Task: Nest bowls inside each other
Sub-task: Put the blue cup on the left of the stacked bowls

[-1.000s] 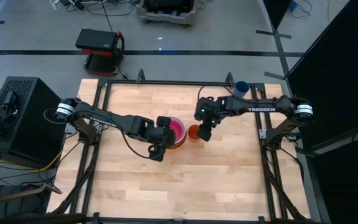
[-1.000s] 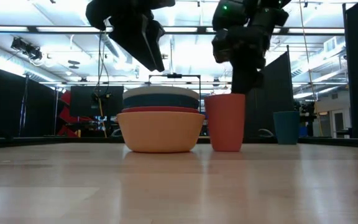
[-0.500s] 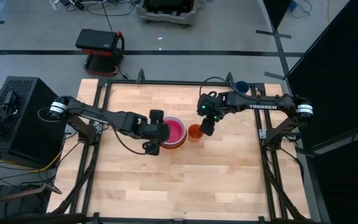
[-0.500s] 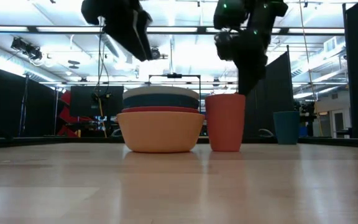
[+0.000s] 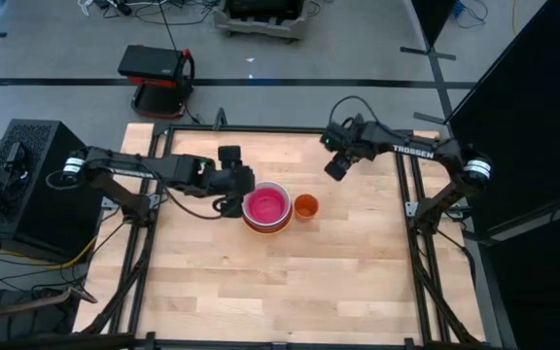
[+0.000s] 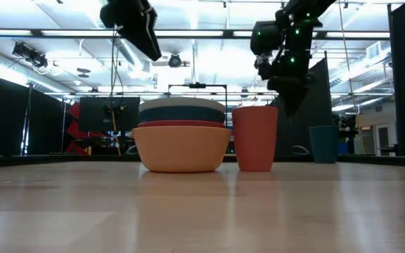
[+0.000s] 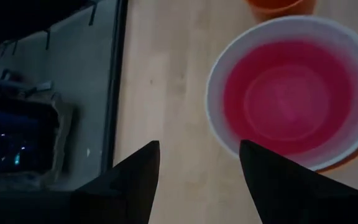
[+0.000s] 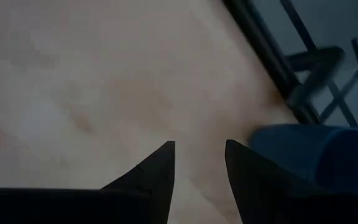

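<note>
The nested bowls (image 5: 265, 206) look light, rigid, slick plastic; grip the rim; both grippers' jaws are spread, empty.

Readable text: one brand mark only.
"TROSSEN" in white caps on the right arm (image 5: 411, 151), along the dark forearm link, seen in high view. Nothing legible elsewhere: no readable marks on the left arm (image 5: 154, 167), bowls, cups or table; room bkgd in low view has screens/lights but no text that can be made out. Wrist views: no lettering.
</note>
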